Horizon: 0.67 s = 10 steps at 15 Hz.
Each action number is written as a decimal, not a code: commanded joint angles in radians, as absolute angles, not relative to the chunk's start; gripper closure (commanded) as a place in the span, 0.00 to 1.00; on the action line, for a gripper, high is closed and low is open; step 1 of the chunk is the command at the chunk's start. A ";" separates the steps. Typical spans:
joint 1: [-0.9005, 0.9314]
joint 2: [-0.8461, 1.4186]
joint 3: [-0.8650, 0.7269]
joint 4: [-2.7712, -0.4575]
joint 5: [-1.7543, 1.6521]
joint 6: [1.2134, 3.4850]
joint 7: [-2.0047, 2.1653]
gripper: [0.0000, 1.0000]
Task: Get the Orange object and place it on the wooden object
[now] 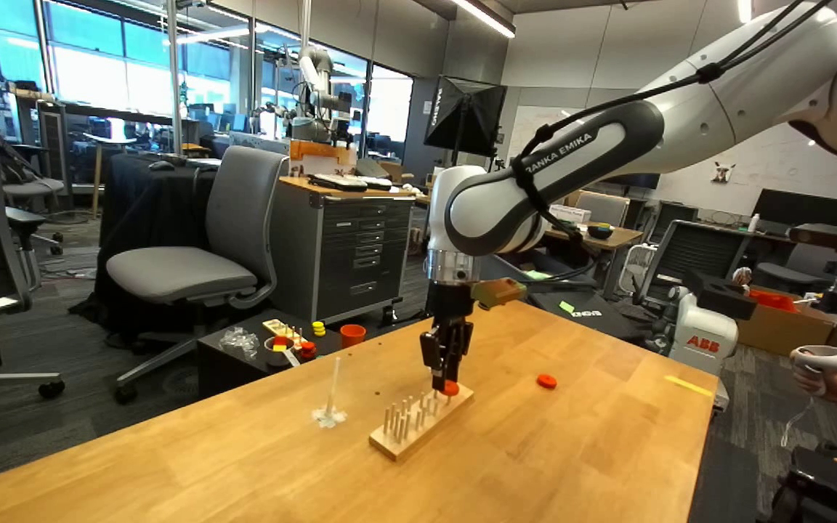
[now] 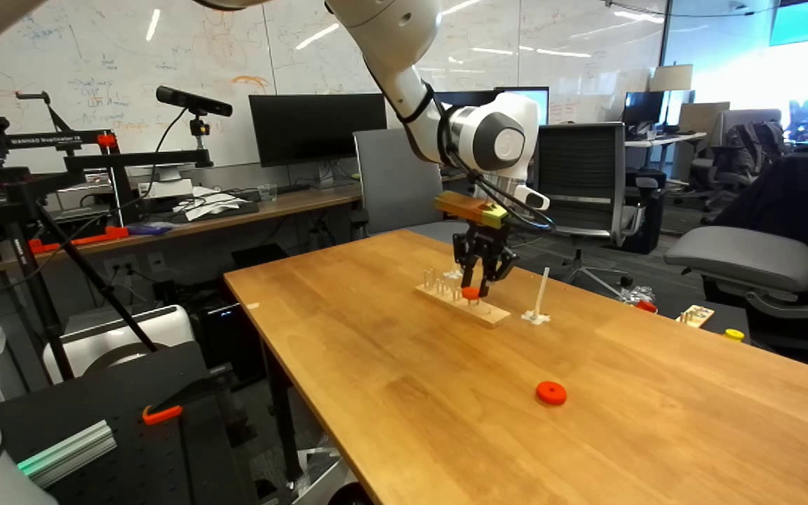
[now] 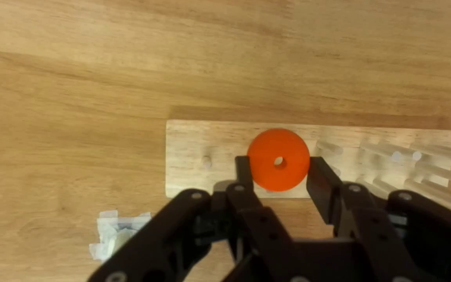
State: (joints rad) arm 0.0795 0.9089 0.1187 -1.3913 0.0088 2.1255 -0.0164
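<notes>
The Orange object, a flat round disc with a centre hole, shows in both exterior views and in the wrist view. My gripper is shut on it, one fingertip against each side. The disc is level over the wooden object, a pale slab with several upright pegs. In the wrist view it lies between a lone short peg at left and taller pegs at right. Its exact height above the slab is hard to tell. Pale wood shows through its hole.
A lookalike orange-red disc lies apart on the table. A thin upright stick is taped beside the slab; its tape shows in the wrist view. A yellow strip lies near the table edge.
</notes>
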 commanded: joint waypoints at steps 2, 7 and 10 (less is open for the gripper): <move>0.086 0.895 0.117 -1.383 0.027 2.114 -0.030 0.84; 0.086 0.903 0.116 -1.378 0.026 2.112 -0.030 0.84; 0.083 0.905 0.116 -1.377 0.027 2.112 -0.032 0.84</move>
State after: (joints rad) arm 0.0806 0.9075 0.1207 -1.3900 0.0088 2.1258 -0.0165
